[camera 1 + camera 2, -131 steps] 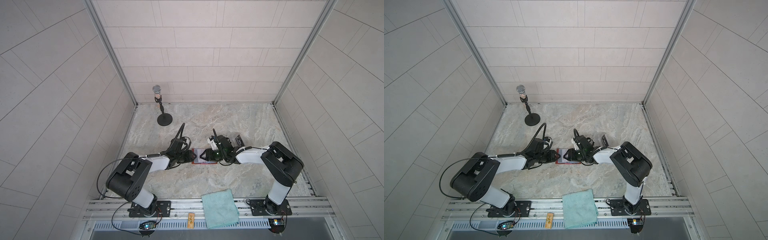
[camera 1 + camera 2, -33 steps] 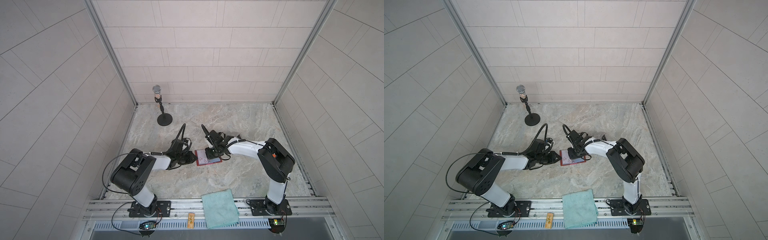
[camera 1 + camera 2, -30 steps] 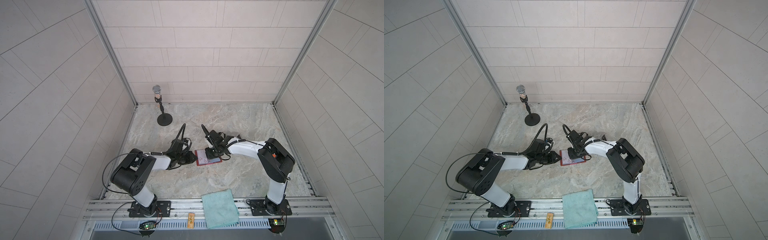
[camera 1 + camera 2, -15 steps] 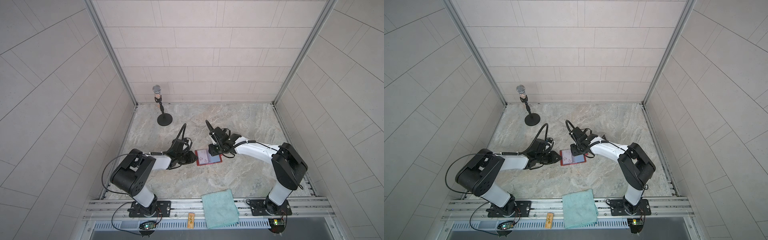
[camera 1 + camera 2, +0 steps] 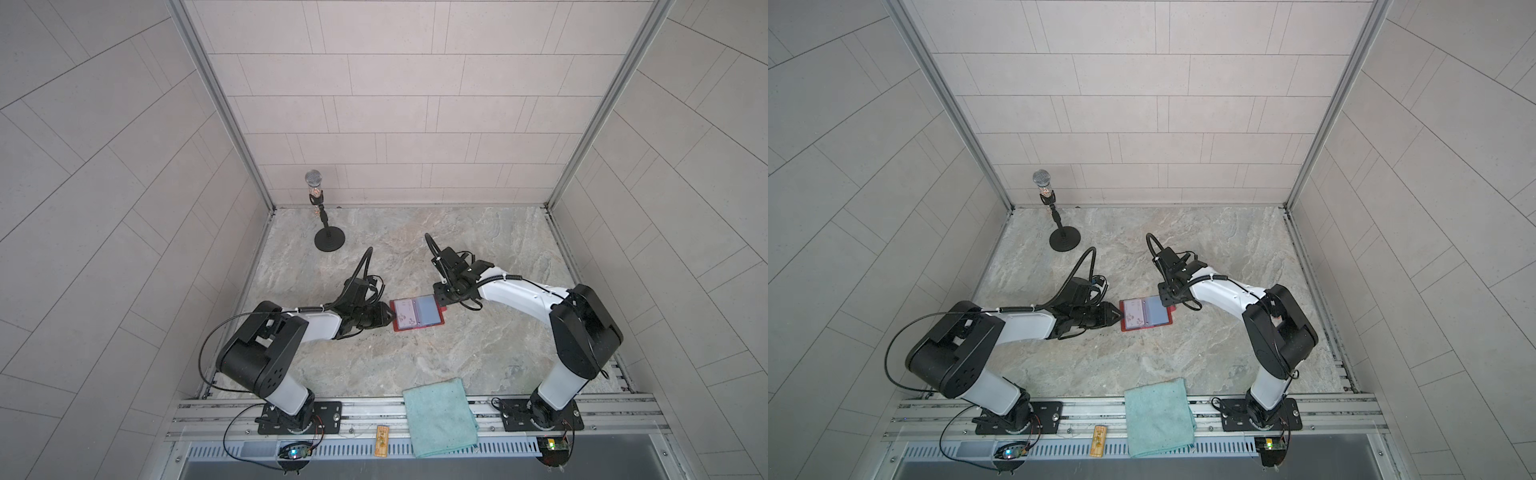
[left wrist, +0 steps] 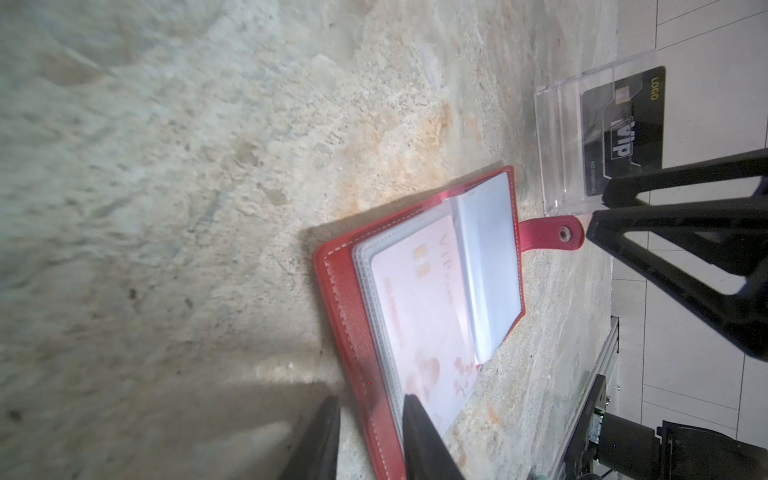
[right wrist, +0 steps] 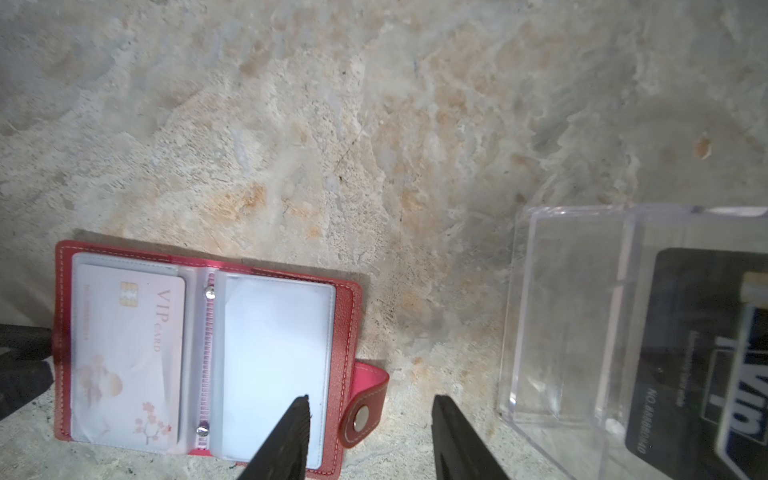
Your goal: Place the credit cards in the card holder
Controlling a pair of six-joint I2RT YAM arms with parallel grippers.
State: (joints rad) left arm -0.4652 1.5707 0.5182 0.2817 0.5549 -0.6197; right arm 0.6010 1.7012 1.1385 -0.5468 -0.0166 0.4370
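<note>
The card holder [image 5: 417, 314] lay open and flat, sleeves up, on the stone tabletop [image 5: 374, 357]. Its long axis ran from the left gripper [image 5: 388, 316] to the right gripper [image 7: 372, 399], with the spine crosswise to that line. Its snap tab [image 7: 363, 411] pointed away from the left gripper.

A pink card [image 7: 129, 353] marked VIP sat in the sleeve on the page farther from the tab. An empty pale blue sleeve [image 7: 274, 353] filled the page next to the tab. A clear box [image 7: 561, 332] stood just beyond the tab, apart from the holder, with a black card [image 6: 623, 129] inside it.

The left gripper's jaws stood partly parted, one on either side of the holder's cover edge opposite the tab, with a gap showing at the outer finger. The right gripper hung above the tab, jaws well apart and holding nothing. One of its fingers [image 7: 291, 432] overlapped the blue page's corner in the wrist view.

A microphone stand [image 5: 329, 241] stood well beyond the holder, toward the back wall. A green cloth [image 5: 440, 415] lay well short of the holder, on the front rail.
</note>
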